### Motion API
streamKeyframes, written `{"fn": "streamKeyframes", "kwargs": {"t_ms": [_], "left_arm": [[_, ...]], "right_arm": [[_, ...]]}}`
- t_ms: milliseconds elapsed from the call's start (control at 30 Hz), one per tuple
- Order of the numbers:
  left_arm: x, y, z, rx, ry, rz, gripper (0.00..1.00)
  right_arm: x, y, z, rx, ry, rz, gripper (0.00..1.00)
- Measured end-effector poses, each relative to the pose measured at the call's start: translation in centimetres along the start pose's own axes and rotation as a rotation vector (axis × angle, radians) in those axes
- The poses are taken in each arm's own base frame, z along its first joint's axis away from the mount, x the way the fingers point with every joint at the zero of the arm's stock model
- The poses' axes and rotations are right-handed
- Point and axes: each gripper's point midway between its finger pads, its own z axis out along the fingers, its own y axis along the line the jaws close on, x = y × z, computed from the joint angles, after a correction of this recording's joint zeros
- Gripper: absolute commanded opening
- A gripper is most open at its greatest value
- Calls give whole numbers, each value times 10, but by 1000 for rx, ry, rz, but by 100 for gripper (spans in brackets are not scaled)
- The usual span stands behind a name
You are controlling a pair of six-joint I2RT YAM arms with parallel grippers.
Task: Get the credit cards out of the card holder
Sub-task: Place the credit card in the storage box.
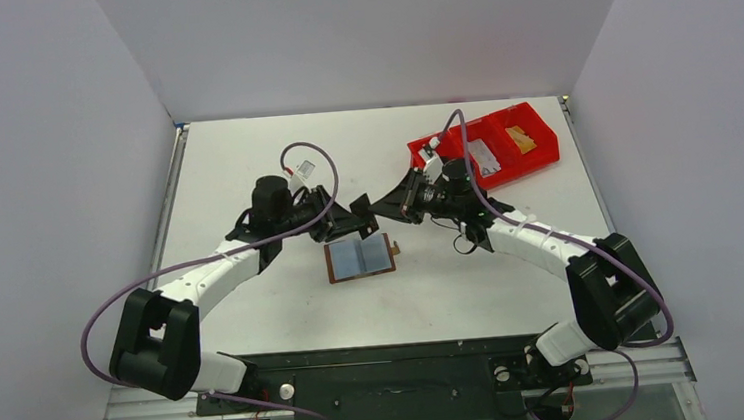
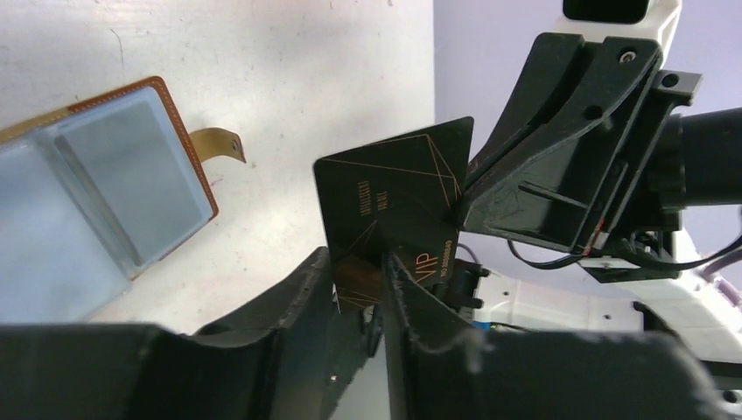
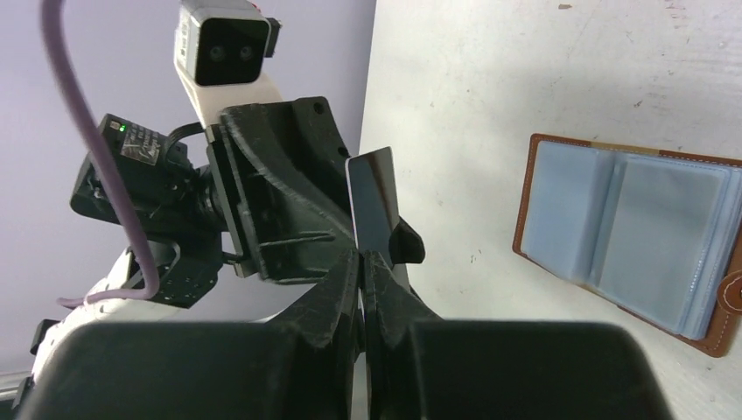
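One black card (image 2: pixel 394 197), gold lines, VIP lettering

Count log: black card (image 2: pixel 394 197) ×1. Card holder (image 1: pixel 360 258) ×1. Red bin (image 1: pixel 542 151) ×1, at 2 o'clock from holder. Grippers ×2: left gripper (image 2: pixel 359 262), right gripper (image 3: pixel 360 258).

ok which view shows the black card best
The left wrist view: the black card faces that camera, so its gold lines and VIP lettering show. The right wrist view catches it at a steep angle, mostly glare. In top external it is too small and dark to make out.
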Motion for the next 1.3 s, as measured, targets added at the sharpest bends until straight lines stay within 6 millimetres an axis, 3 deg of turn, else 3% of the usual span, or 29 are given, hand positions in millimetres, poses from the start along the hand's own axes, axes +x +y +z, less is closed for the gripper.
{"fn": "streamKeyframes", "kwargs": {"t_ms": [67, 200, 433, 600, 733, 833, 900, 1067, 1300], "left_arm": [[-1, 3, -2, 4, -5, -25, 0], [-4, 2, -5, 37, -13, -54, 0], [-3, -7, -7, 104, -14, -84, 0], [-3, -24, -10, 176, -2, -70, 0], [-4, -33, -12, 211, 3, -70, 0], [-4, -36, -13, 225, 4, -67, 0], [-4, -37, -13, 227, 5, -67, 0], [-3, -35, -12, 221, 7, -67, 30], [0, -18, -12, 137, 5, -62, 40]], "right_arm": [[-3, 1, 0, -3, -11, 0, 0], [-10, -4, 0, 13, -36, 0, 0], [-11, -4, 0, 18, -46, -5, 19], [-6, 1, 2, 0, -34, -9, 24], [-4, 8, 2, -30, -25, -14, 22], [-4, 11, 2, -41, -22, -13, 2], [-4, 13, 2, -50, -21, -10, 0], [-3, 15, 2, -59, -18, -19, 0], [-11, -8, 1, 89, -26, -89, 0]]}}
